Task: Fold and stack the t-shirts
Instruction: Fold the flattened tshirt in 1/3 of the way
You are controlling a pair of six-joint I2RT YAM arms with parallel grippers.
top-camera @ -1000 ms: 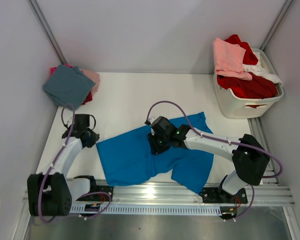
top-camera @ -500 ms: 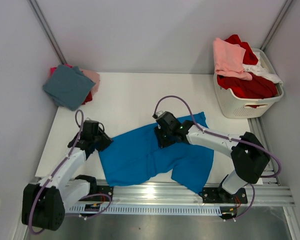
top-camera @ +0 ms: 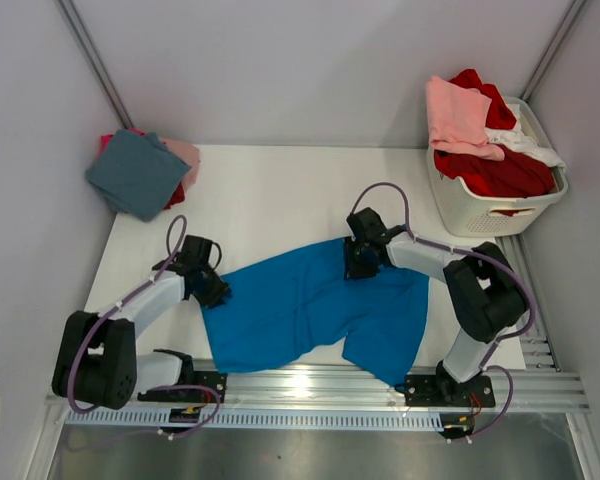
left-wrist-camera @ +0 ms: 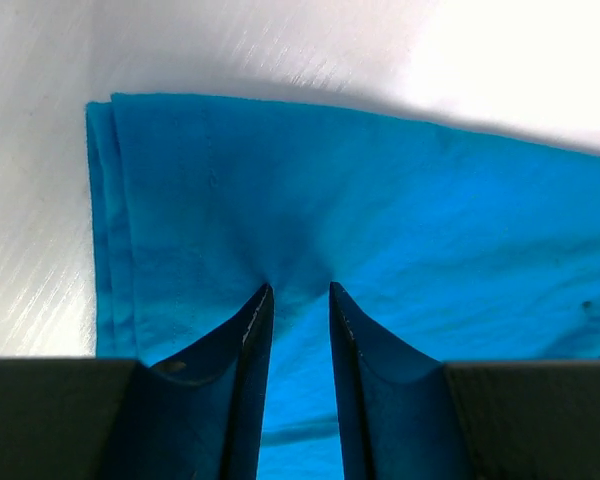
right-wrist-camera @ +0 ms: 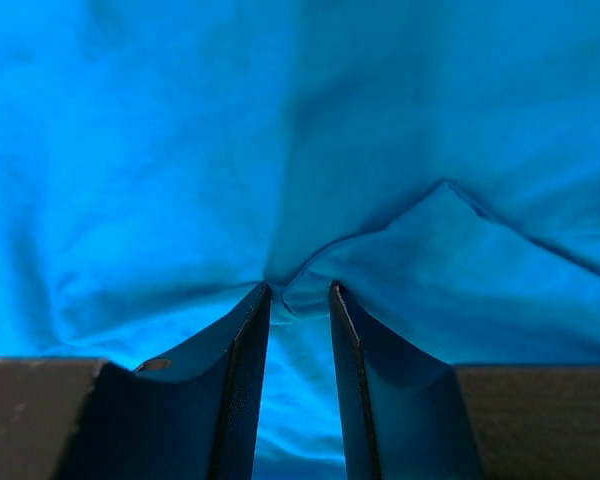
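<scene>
The bright blue t-shirt (top-camera: 300, 310) lies spread and rumpled on the white table, near the front. My left gripper (top-camera: 212, 290) is at its left edge, part open over the cloth; the left wrist view shows the cloth (left-wrist-camera: 380, 200) nearly flat under my fingertips (left-wrist-camera: 298, 290). My right gripper (top-camera: 355, 268) is at the shirt's upper edge, part open over a fold (right-wrist-camera: 410, 250) at its tips (right-wrist-camera: 298, 290). A folded dusty teal tee (top-camera: 135, 172) tops a stack with pink (top-camera: 185, 152) and red (top-camera: 172, 198) at the back left.
A white slatted laundry basket (top-camera: 480, 215) stands at the back right, holding red (top-camera: 500, 172), pale pink (top-camera: 455, 115) and white (top-camera: 525, 143) tees. An aluminium rail (top-camera: 310, 385) runs along the front edge. Walls close in the table on three sides.
My right gripper has moved right along the shirt's upper edge, leaving the cloth where it was. My left gripper has moved right and forward to the shirt's left edge.
</scene>
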